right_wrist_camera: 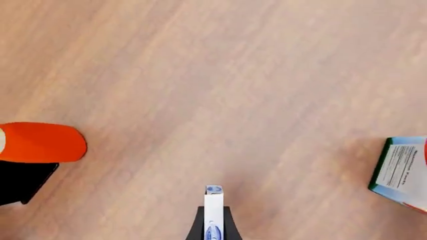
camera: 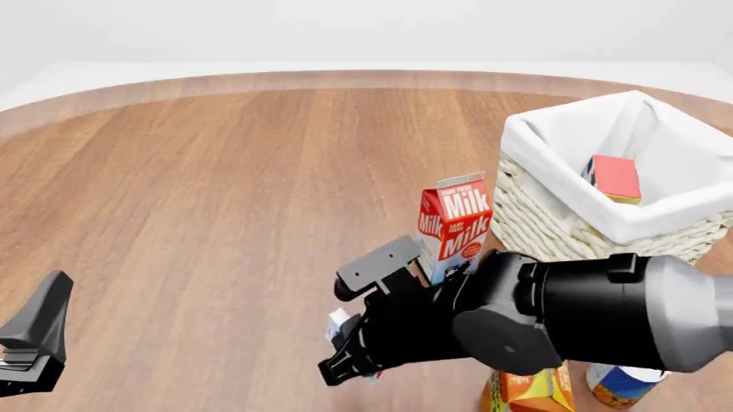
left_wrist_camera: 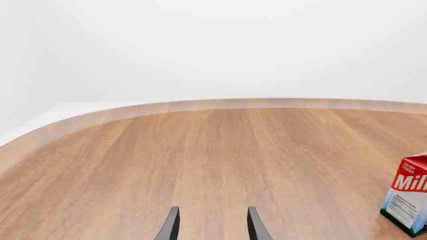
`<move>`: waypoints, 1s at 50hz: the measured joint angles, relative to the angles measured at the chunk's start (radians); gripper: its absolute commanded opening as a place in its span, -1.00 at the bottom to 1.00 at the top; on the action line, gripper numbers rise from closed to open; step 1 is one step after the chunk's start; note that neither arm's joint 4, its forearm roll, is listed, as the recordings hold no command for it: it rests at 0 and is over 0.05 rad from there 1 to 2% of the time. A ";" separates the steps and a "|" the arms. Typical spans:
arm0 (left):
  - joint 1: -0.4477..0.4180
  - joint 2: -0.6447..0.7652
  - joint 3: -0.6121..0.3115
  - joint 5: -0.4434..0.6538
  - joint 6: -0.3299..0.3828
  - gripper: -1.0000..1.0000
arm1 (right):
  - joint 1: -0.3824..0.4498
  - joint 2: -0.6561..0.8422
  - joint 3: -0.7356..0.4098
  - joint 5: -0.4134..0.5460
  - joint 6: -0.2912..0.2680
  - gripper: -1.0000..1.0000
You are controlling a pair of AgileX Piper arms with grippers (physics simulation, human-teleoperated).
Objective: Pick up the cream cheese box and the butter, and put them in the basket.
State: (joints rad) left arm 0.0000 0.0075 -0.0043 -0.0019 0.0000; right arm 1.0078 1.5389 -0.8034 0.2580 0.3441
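Left wrist view: left gripper spread wide, empty, milk carton off to one side.
Front view: butter already inside basket; right gripper near milk carton.
Right wrist view: right gripper clenched on cream cheese box, thin edgewise pinch; risks slipping or clipping milk carton on the way to basket.

A red-white Milk carton stands upright on the wooden table; juice carton and tin can sit nearer.

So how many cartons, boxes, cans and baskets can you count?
Cartons: 3, the milk carton, the butter inside the basket, the juice carton.
Boxes: 1, the cream cheese box in the right gripper.
Cans: 1, the tin can.
Baskets: 1, the basket.
Total: 6.
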 measured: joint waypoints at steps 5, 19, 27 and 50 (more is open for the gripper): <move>0.000 0.000 0.000 0.000 0.000 1.00 | -0.009 -0.023 -0.038 0.046 -0.033 -1.00; 0.000 0.000 0.000 0.000 0.000 1.00 | -0.046 -0.085 -0.144 0.167 -0.135 -1.00; 0.000 0.000 0.000 0.000 0.000 1.00 | -0.071 -0.118 -0.192 0.218 -0.188 -1.00; 0.000 0.000 0.000 0.000 0.000 1.00 | -0.149 -0.220 -0.289 0.322 -0.303 -1.00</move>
State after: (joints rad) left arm 0.0000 0.0075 -0.0043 -0.0019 0.0000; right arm 0.8590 1.3187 -1.0920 0.5795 0.0412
